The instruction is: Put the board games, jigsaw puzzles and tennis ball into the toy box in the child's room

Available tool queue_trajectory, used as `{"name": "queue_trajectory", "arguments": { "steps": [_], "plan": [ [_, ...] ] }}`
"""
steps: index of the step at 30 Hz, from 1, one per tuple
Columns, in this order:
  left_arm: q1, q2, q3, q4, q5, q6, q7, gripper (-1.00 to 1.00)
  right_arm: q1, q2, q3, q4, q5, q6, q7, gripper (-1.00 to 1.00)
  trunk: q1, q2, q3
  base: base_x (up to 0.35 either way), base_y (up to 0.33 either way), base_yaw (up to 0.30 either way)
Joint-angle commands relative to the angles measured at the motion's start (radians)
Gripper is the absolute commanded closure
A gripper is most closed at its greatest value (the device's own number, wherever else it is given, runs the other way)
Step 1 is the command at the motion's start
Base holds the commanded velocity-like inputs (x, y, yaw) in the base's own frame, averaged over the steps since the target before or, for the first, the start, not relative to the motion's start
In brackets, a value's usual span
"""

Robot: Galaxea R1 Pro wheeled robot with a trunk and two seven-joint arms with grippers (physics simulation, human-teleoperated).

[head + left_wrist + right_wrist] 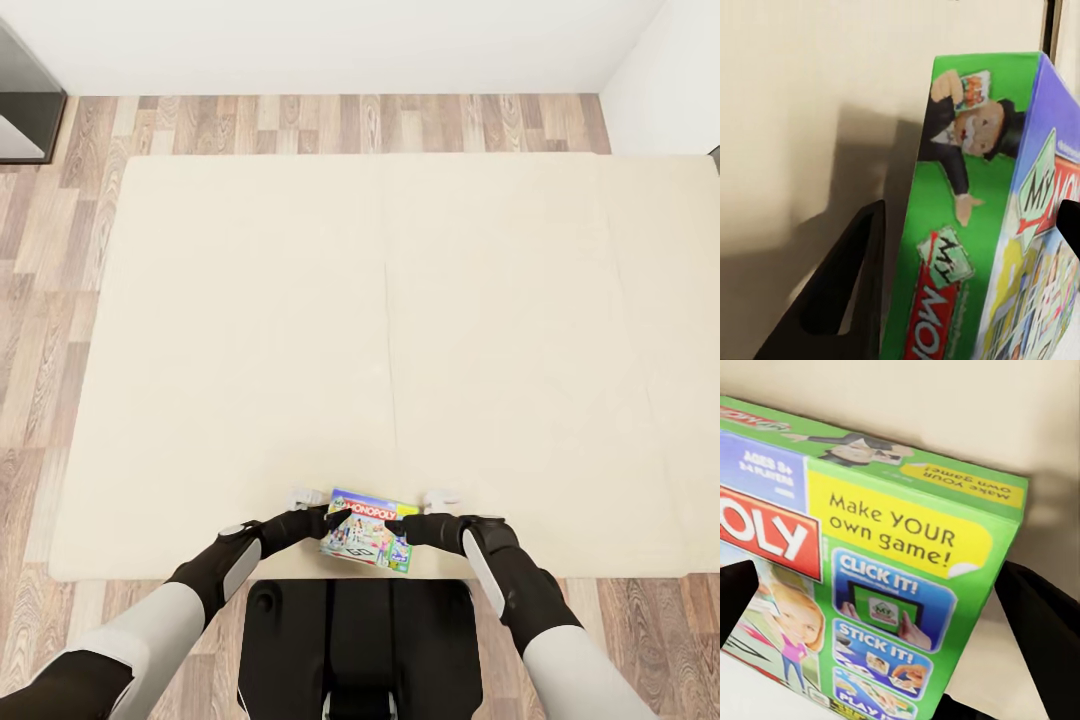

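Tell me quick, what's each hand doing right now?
Left hand: fingers astride the Monopoly box's left end, apparently shut on it.
Right hand: fingers astride the box's right end, apparently shut on it.

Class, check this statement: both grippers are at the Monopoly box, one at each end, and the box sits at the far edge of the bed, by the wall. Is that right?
Not quite. Both the left gripper and the right gripper are at the Monopoly box, one at each end, but the box sits at the near edge of the bed, just in front of the robot, not by the wall. The head view shows this.
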Motion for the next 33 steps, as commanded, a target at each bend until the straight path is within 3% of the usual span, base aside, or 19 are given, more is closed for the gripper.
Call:
{"name": "queue_trajectory", "arguments": {
  "steps": [1,33],
  "plan": [
    [-0.001,0.000,-0.006,0.001,0.010,-0.001,-0.002,-1.00,0.000,0.001,0.001,0.000,-0.029,0.006,-0.002,-1.00,0.016,-0.001,-0.001,0.000,0.000,0.000],
    [-0.001,0.000,-0.005,0.001,0.012,-0.002,-0.041,-1.00,0.000,0.001,0.002,0.002,-0.028,0.005,-0.003,-1.00,0.016,-0.001,-0.001,0.000,0.000,0.000]
  ]
}}
